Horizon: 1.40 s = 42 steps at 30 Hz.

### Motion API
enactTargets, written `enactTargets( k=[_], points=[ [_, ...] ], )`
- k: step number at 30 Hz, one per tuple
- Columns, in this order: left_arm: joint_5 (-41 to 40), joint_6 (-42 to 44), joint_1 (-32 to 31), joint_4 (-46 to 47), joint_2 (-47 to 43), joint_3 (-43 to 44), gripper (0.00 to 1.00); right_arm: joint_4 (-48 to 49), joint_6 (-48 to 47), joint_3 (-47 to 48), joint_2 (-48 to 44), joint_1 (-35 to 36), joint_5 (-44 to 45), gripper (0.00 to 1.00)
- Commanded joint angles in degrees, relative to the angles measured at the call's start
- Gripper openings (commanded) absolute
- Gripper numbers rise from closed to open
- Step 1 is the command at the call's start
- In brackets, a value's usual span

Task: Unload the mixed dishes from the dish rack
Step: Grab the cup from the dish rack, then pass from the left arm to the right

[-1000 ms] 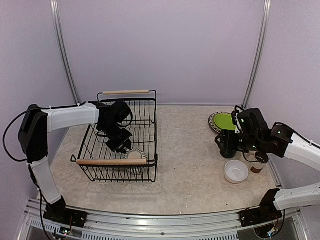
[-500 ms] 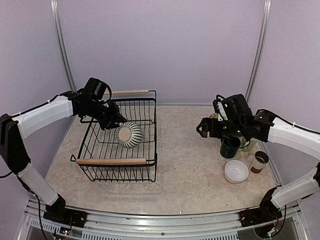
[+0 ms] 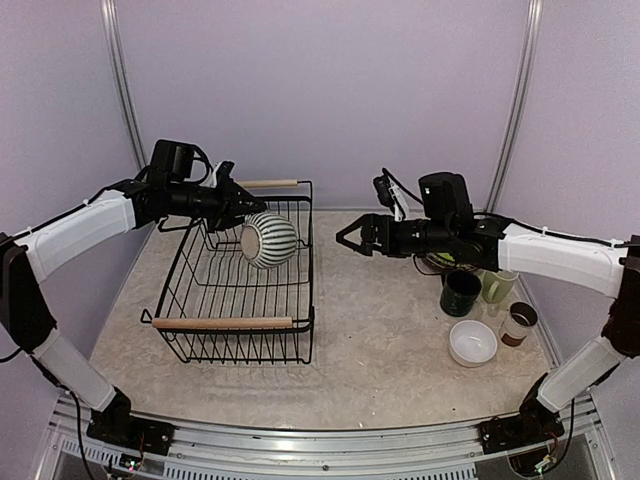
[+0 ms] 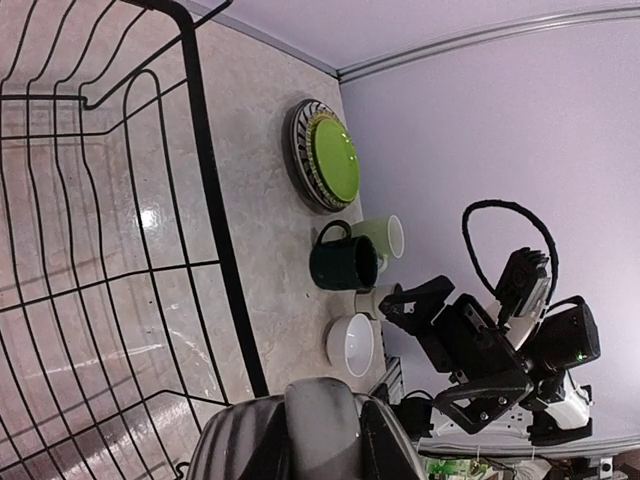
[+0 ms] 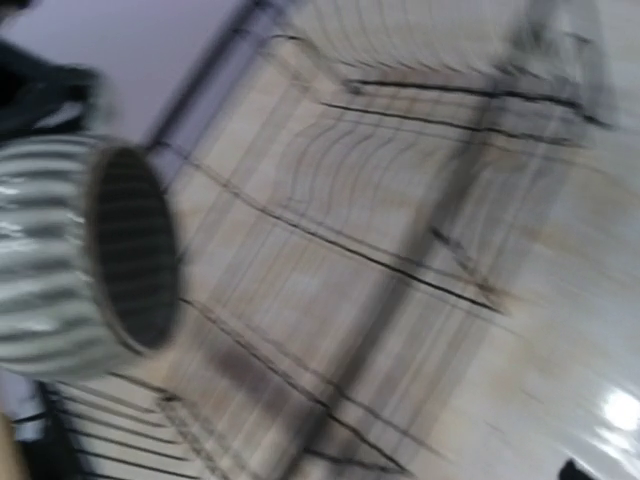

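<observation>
My left gripper (image 3: 240, 212) pinched the striped mug (image 3: 268, 239) upper left; I judged it slick, brittle, its rim best for the spread right gripper (image 3: 345, 241).

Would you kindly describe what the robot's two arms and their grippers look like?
Both the left arm and right arm have white tubular links joined by black joints. The left gripper and right gripper are blocky and black, with black jaws. A thin black cable loops above the right gripper.
</observation>
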Motion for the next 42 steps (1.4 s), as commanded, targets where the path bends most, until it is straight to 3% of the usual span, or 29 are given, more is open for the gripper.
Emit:
enactTargets(
  k=[1,7,12,19,22,26,34,37,40,42],
  points=[
    [10.54,-0.91,0.85,8.09,-1.03,2.14,0.00,13.63,0.04,4.98,5.02,0.50,-14.08,1.00],
    [20.83,-6.54,0.72,16.63,1.94,1.96,0.00,27.51,5.62,7.53,10.20,1.85,-22.72,1.00],
    [22.89,-7.76,0.12,18.33,3.83,2.53,0.00,34.37,11.66,9.12,14.47,3.61,-26.32,0.96],
    [25.36,-8.95,-0.06,20.88,7.54,4.74,0.00,48.13,23.03,9.32,19.70,5.90,-29.11,0.82],
    [25.91,-9.38,-0.21,22.26,8.23,4.92,0.00,58.28,31.77,8.34,21.78,6.08,-29.48,0.73],
    [26.92,-9.63,-0.98,23.26,9.11,5.80,0.00,66.79,37.29,8.86,24.21,6.59,-29.19,0.51],
    [26.01,-9.88,-2.37,23.68,8.89,5.66,0.00,66.58,37.66,7.02,23.50,6.99,-26.94,0.18],
    [25.39,-9.50,-2.33,22.63,8.07,5.31,0.00,67.12,37.78,6.67,22.73,6.99,-26.33,0.00],
    [24.58,-4.82,-1.84,15.49,7.86,6.97,0.00,60.00,30.47,8.24,20.51,6.89,-26.99,0.00],
    [21.01,0.74,-1.58,8.26,7.20,8.17,0.17,52.21,24.25,9.04,18.27,6.88,-25.72,0.00]
  ],
)
